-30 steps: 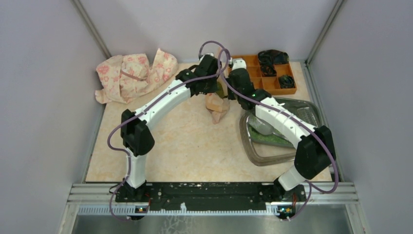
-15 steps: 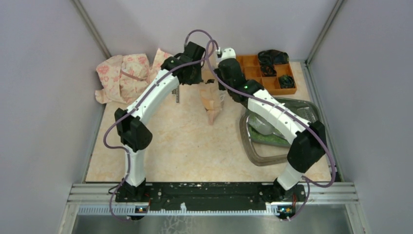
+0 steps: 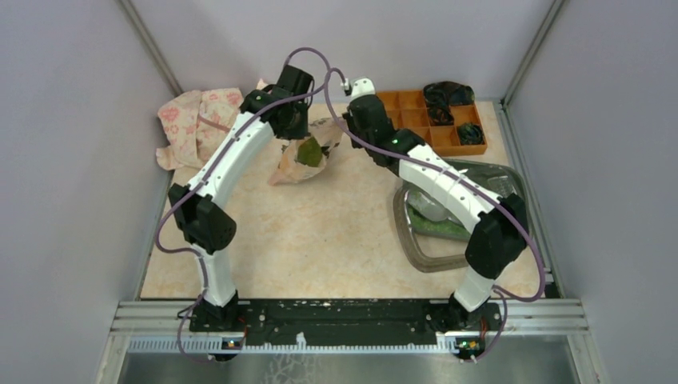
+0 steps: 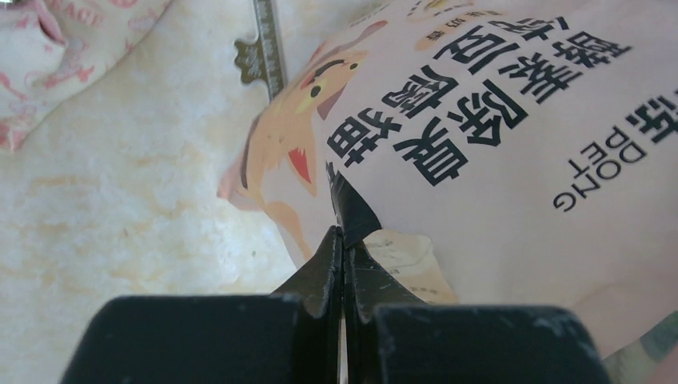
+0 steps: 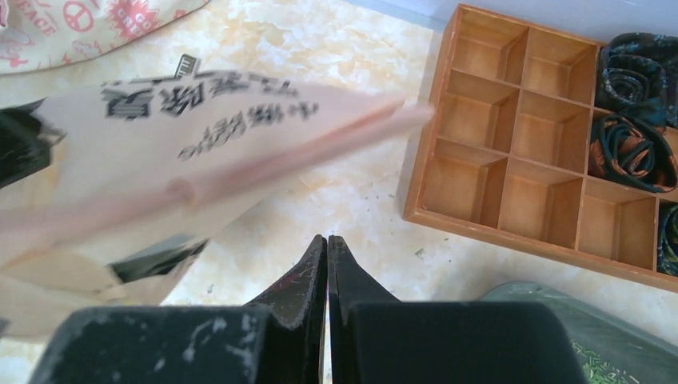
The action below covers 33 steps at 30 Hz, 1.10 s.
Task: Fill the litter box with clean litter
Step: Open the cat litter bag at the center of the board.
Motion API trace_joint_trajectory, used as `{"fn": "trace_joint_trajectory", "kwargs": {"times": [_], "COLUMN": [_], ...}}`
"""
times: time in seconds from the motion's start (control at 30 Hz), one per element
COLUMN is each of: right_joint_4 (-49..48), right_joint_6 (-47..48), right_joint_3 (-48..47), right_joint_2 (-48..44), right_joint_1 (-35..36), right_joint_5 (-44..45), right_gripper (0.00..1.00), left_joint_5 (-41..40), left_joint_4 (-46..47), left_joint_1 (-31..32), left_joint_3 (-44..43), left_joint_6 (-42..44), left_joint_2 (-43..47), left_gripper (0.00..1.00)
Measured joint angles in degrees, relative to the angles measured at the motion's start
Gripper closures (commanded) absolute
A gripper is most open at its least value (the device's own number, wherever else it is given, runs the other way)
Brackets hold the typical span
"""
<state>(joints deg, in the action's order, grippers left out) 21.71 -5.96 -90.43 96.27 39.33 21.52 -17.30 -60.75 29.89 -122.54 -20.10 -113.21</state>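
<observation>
Beige marbled table (image 3: 320, 232). Pink cloth (image 3: 200, 120) bunched at far-left corner. Orange organiser (image 3: 472, 150) at far right. Litter box (image 3: 416, 254) on right side, just in front of organiser. Pink bag (image 3: 292, 168) back centre; contact with table unclear.

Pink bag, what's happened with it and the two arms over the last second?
The pink bag travelled left, away from the litter box, carried by the left gripper, which is shut on its edge. Green litter shows in its open mouth. The right gripper, shut and empty, followed it leftward. The litter box, orange organiser and patterned cloth stayed put.
</observation>
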Motion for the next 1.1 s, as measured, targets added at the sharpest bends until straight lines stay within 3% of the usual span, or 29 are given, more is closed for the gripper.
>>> {"fn": "trace_joint_trajectory", "kwargs": {"times": [0.23,0.5,0.63,0.7,0.83,1.1], "right_joint_4": [0.52,0.98,-1.27,-3.91,-11.82,-32.92], "right_joint_6": [0.24,-3.21,-7.26,-10.95,-20.2,-41.64], "right_joint_3": [0.96,10.84,19.56,25.7,35.69,40.57], "right_joint_2": [-1.09,-11.54,-18.45,-22.23,-25.42,-14.75], "right_joint_1": [0.31,0.42,0.98,1.33,1.6,5.22], "right_joint_5": [-2.75,-13.31,-20.57,-24.72,-32.57,-40.11], "right_gripper": [1.0,0.86,0.69,0.63,0.62,0.61], "left_joint_5": [2.95,7.91,8.83,9.01,8.98,8.44], "left_joint_4": [1.88,4.09,4.92,5.22,4.81,4.0], "left_joint_1": [-0.37,0.35,0.81,0.87,0.87,0.85], "left_joint_3": [15.85,21.11,22.21,22.18,20.98,19.39], "left_joint_6": [-0.22,-1.22,-1.25,-1.25,-1.18,-0.83], "left_joint_2": [12.26,14.64,14.64,14.64,14.29,14.08], "left_gripper": [1.0,1.0,1.0,1.0,1.0,0.99]}}
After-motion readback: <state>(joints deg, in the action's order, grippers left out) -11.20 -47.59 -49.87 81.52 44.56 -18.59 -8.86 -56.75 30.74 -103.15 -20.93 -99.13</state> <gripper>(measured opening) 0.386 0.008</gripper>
